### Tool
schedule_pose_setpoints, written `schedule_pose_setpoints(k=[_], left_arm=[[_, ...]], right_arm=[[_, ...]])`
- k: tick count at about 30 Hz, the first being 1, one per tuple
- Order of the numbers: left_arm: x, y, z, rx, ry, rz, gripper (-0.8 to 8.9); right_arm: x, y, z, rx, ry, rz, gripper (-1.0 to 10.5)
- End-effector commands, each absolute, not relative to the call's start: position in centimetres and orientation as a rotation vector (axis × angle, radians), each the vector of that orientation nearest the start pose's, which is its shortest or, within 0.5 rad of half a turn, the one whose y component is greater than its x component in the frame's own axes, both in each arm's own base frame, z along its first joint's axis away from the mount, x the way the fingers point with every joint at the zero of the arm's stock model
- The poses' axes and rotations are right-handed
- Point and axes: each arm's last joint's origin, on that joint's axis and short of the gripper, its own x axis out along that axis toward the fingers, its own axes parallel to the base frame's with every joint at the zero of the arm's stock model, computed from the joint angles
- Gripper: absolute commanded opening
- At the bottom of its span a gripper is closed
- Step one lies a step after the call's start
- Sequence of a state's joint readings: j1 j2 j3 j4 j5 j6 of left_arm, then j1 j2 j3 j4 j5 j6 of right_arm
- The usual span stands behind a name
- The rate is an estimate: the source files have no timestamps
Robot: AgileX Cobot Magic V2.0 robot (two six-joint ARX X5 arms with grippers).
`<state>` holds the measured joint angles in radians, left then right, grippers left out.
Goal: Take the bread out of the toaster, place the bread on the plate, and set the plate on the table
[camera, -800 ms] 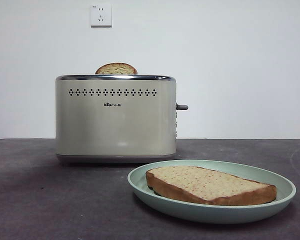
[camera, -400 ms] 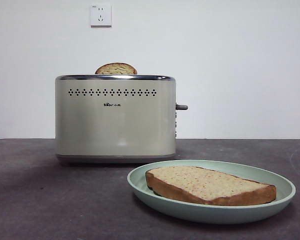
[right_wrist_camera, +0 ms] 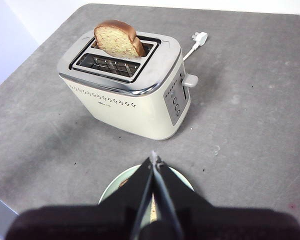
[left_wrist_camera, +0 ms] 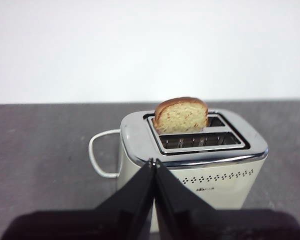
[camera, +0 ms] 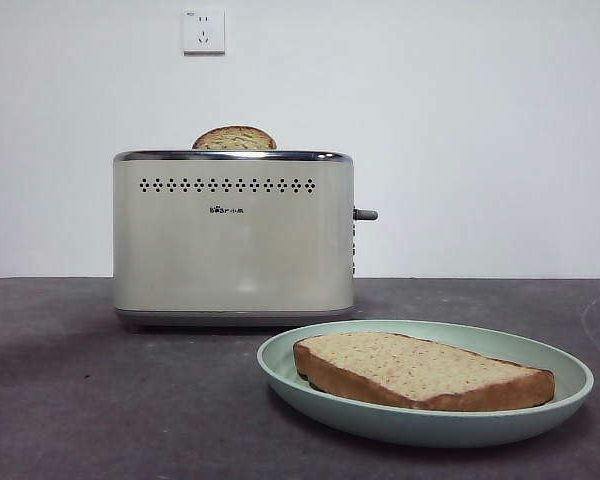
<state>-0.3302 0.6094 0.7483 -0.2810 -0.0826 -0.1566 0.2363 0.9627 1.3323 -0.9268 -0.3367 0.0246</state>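
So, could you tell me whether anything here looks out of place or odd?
Nothing is spilled or damaged. One oddity: the toaster is unplugged, its plug lying loose on the table, while a second slice stands in its rear slot.

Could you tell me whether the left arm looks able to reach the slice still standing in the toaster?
Probably yes: the slice stands up out of the toaster slot with nothing over it, and the left gripper, jaws shut, faces it.

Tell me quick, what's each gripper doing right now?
Left gripper: shut, empty, facing the toaster.
Right gripper: shut, empty, above the plate.
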Motion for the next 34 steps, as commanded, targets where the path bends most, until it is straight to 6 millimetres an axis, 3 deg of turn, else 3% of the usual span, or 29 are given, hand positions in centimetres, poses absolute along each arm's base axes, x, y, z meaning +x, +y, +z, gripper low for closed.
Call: schedule_pose_setpoints(k=[1, 5, 8, 14, 20, 34], left_arm=[[12.9, -3.4, 28.4, -0.173, 0.140, -0.211, -0.04], [11.9, -2.3, 22.6, -0.254, 0.133, -0.137, -0.04], [11.2, -1.6, 19.6, -0.282, 0.144, -0.085, -0.04], [10.2, -0.6, 16.2, -0.290, 0.103, -0.012, -0.04], [9.6, -0.3, 14.6, -0.274, 0.183, 0.031, -0.04], [9.6, -0.3, 14.7, -0.249, 0.179, 0.029, -0.04]], right_arm=[[15.1, 4.6, 41.3, 0.044, 0.569, 0.552, 0.0], [15.1, 4.6, 41.3, 0.044, 0.569, 0.552, 0.0], [15.1, 4.6, 41.3, 0.044, 0.569, 0.552, 0.0], [15.1, 4.6, 41.3, 0.044, 0.569, 0.552, 0.0], [15.1, 4.6, 41.3, 0.044, 0.571, 0.551, 0.0], [15.0, 4.6, 41.3, 0.044, 0.570, 0.551, 0.0]])
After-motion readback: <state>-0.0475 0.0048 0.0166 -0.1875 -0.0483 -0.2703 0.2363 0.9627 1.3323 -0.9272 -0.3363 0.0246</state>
